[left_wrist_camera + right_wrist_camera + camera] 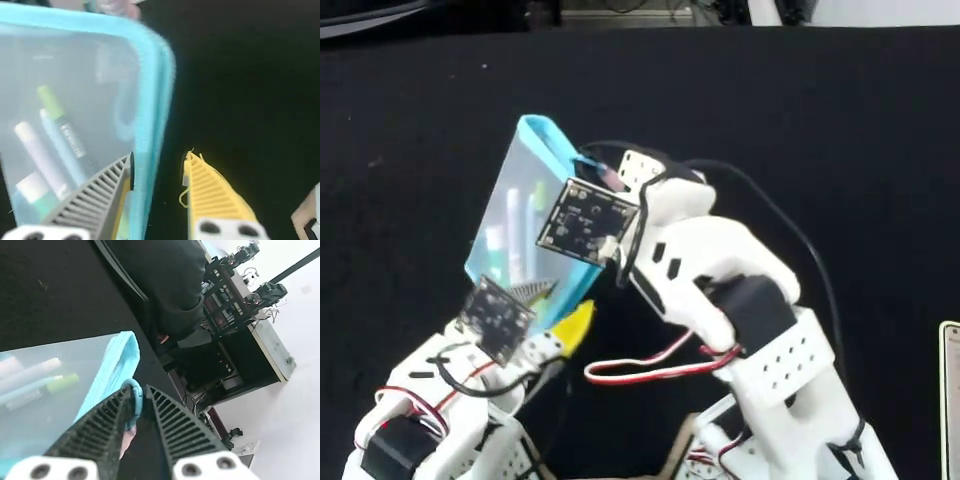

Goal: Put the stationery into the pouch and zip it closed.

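A see-through pouch point(520, 215) with light-blue trim hangs tilted above the black table. Inside it lie several pens and markers point(515, 225), pale green, blue and white point(55, 135) point(40, 372). My right gripper point(137, 389) is shut on the blue zipper pull point(134, 397) at the pouch's point(50, 405) far corner; in the high view it point(618, 172) sits at the pouch's top right. My left gripper point(156, 167) is open: its grey finger point(100, 195) lies against the pouch point(90, 75), the yellow finger point(210, 195) stands off the trim. From above, the left gripper point(563, 303) straddles the pouch's near edge.
Black cloth point(820, 130) covers the table all around. A white object point(950, 400) lies at the right edge. A red-and-white cable point(650, 365) hangs between the arms. Past the table's far edge stand a dark chair point(170, 285) and equipment racks point(235, 295).
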